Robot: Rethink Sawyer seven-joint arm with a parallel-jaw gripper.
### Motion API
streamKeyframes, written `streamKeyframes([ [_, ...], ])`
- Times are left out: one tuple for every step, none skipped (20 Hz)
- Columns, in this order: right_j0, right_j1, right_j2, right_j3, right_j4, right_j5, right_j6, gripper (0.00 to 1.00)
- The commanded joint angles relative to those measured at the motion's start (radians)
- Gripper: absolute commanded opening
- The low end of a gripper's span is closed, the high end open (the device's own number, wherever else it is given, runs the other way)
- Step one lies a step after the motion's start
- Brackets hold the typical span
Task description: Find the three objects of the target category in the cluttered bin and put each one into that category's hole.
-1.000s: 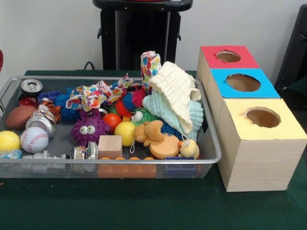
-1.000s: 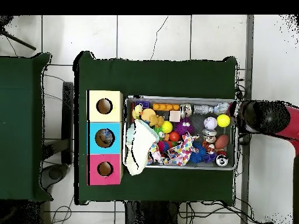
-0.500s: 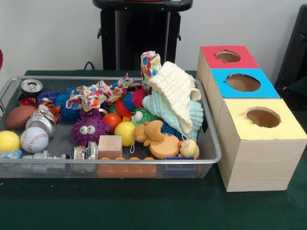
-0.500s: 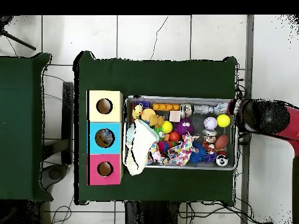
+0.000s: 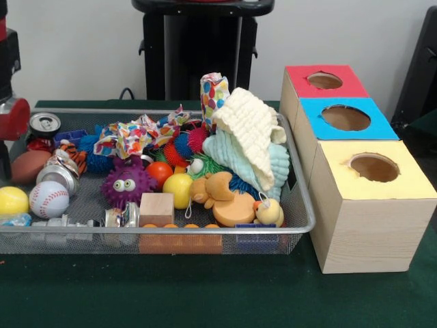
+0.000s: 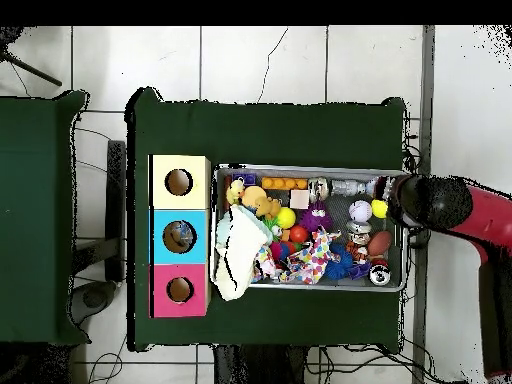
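Overhead, the red and black arm hung over the wire bin's end, beside the yellow ball. Whether its fingers were released or clenched, I cannot tell. 3 holed boxes stood beside the bin.

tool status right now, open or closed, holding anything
Tool: whether it is open or closed, or holds anything, cannot be told. Only the red and black arm shows, at the bin's end by the yellow ball; its tip is hidden in both views.
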Motion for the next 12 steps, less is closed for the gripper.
streamKeyframes([
  [0.030,0.066,-0.036,0.066,0.020,-0.017,0.082,0.00],
  [0.032,0.073,-0.036,0.062,0.021,-0.020,0.082,0.00],
  [0.032,0.076,-0.036,0.063,0.022,-0.025,0.081,0.00],
  [0.030,0.076,-0.036,0.066,0.025,-0.025,0.079,0.00],
  [0.029,0.077,-0.036,0.067,0.028,-0.027,0.078,0.00],
  [0.029,0.073,-0.037,0.075,0.029,-0.027,0.076,0.00],
  [0.032,0.076,-0.036,0.069,0.028,-0.027,0.070,0.00],
  [0.032,0.080,-0.026,0.058,0.028,-0.025,0.052,0.00],
  [0.035,0.082,-0.021,0.045,0.027,-0.013,0.037,0.00],
  [0.039,0.086,-0.017,0.028,0.028,0.002,0.023,0.00],
  [0.042,0.084,-0.016,0.026,0.028,0.010,0.018,0.00],
  [0.043,0.083,-0.016,0.025,0.028,0.006,0.021,0.00],
])
